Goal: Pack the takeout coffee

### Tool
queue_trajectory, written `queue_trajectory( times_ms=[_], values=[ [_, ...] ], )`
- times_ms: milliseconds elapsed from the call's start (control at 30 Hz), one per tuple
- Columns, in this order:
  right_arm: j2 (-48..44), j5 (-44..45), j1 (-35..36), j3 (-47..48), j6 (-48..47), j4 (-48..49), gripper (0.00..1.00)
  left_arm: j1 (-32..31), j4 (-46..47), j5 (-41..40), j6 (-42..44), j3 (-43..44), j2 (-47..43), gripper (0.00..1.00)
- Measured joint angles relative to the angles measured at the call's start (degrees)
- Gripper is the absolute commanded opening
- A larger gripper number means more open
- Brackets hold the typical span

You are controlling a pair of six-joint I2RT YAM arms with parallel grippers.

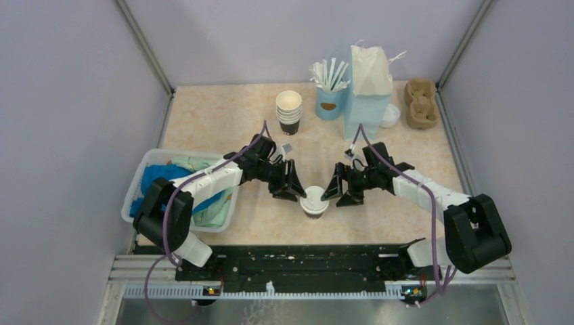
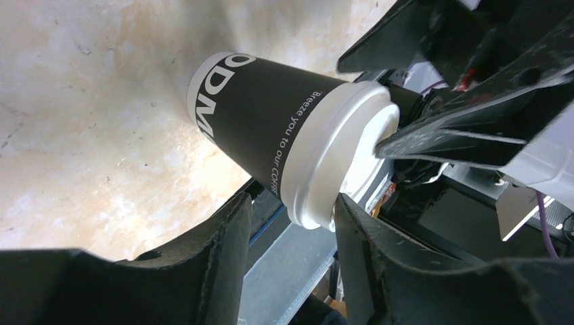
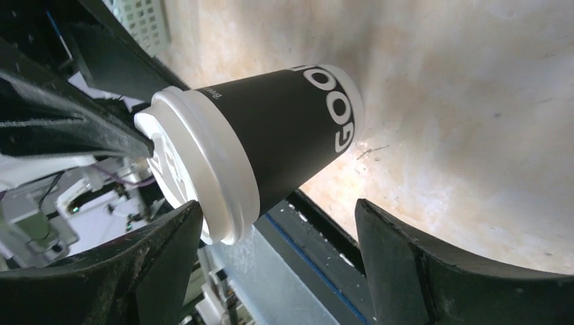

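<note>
— Where was the takeout coffee (image 1: 314, 203)?
— Upright on the desk (image 1: 223, 115), near its front edge, between the two arms (white lid (image 2: 338, 156) on).
— And the left jaws?
— Apart, clamping nothing. The lid's rim sat at their gap, one finger (image 2: 365, 237) just beside it.
— The right jaws?
— Wider apart and also empty, with the cup in front of their gap. One fingertip (image 2: 420, 143) of theirs touched the lid's top.
— Anything behind?
— A light blue bag (image 1: 369, 101), well apart.
</note>
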Motion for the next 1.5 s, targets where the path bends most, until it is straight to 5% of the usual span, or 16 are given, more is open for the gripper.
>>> queue_trajectory(
  times_ms=[300, 600, 767, 1067, 1267, 1500],
  values=[
    [-1.4, 7.4, 1.8, 13.0, -5.6, -12.8, 0.95, 0.0, -6.0, -3.3, 1.1, 4.1, -0.9, 0.75],
    [-2.7, 3.6, 2.1, 3.8, -2.9, -5.9, 0.82, 0.0, -2.3, -1.9, 0.3, 3.2, 2.4, 0.56],
    [-0.8, -1.3, 0.4, -1.0, -1.0, -0.7, 0.76, 0.0, 1.9, 0.2, -0.9, 0.4, 1.4, 0.54],
    [3.1, -1.2, -2.8, 7.5, -7.9, -6.9, 0.96, -0.3, -2.3, -1.7, -1.6, -0.2, -3.0, 0.85],
    [-1.7, -3.4, -2.3, 6.4, -6.8, -7.8, 0.96, -0.3, -3.0, -2.1, -0.7, 6.7, 1.4, 0.68],
    [-2.6, -4.4, -1.4, -3.3, -2.0, -0.4, 0.80, -0.2, -1.3, -0.4, -0.2, 3.3, 3.7, 0.55]
  ],
)
